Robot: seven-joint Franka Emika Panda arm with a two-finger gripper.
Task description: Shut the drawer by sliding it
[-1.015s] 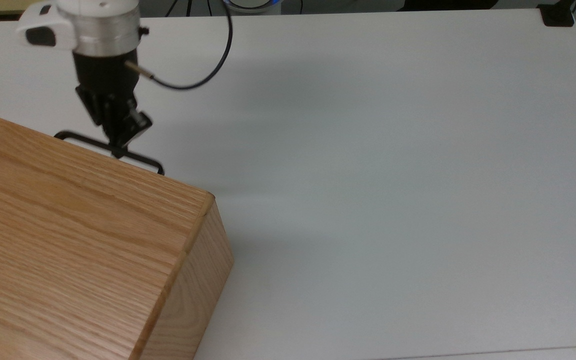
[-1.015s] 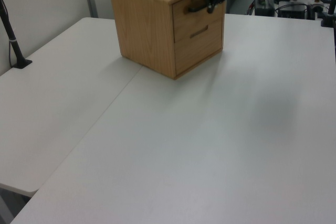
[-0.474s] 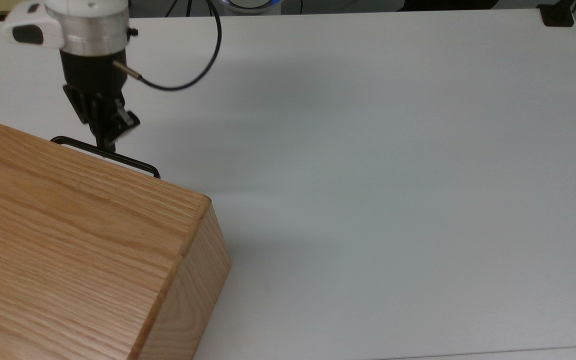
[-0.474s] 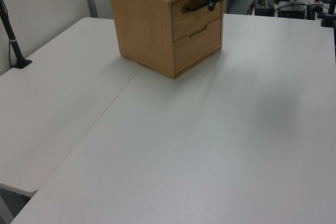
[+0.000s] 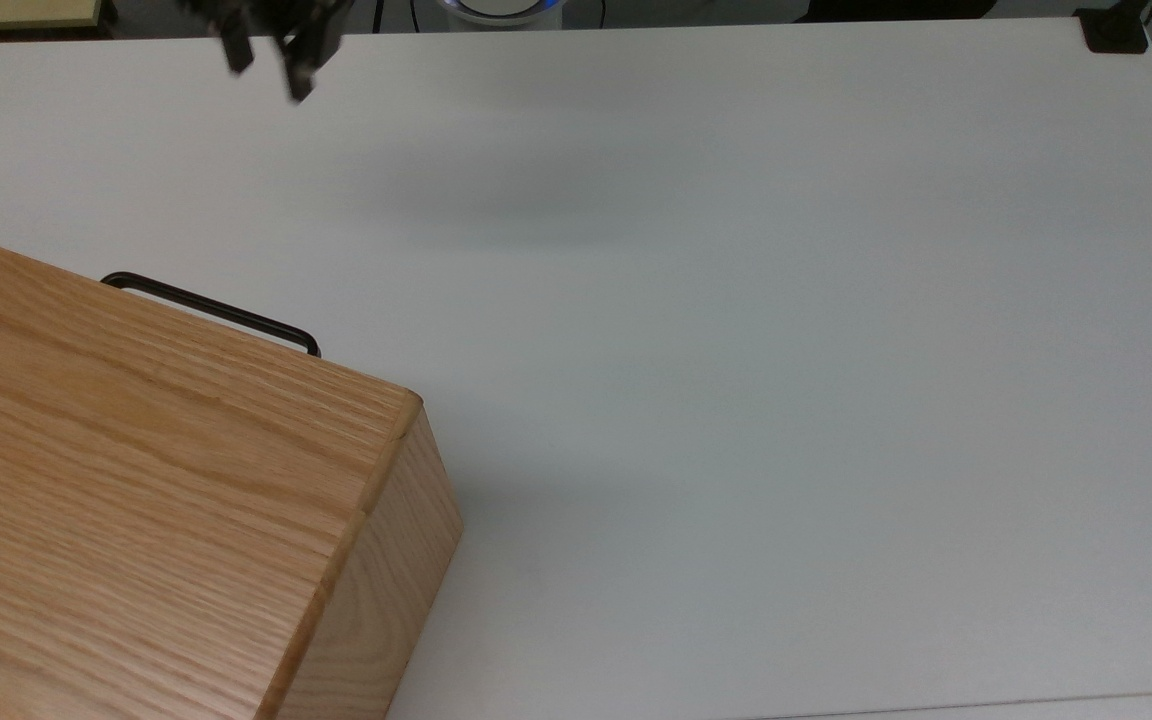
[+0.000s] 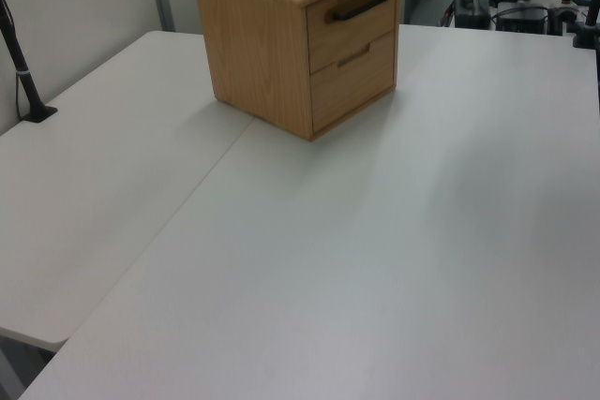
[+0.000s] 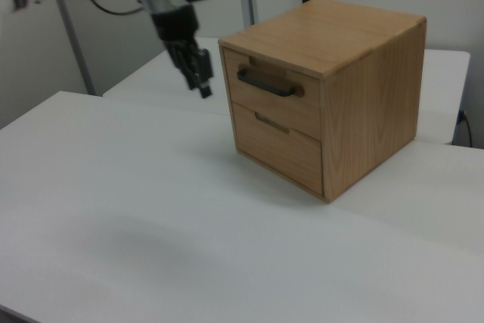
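- drawer shut flush in the upper slot of the oak cabinet, black bar handle sticking out from its front
- gripper in the air to the right view's left of the handle, not touching it, nothing held
- jaws a little apart in the top view
- cabinet stands on white table, at the top view's near left
- second drawer front below, also shut

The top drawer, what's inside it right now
Nothing inside can be seen. The top drawer is pushed in flush with the cabinet, so its wooden front and handle cover the interior. The gripper hangs apart from it.
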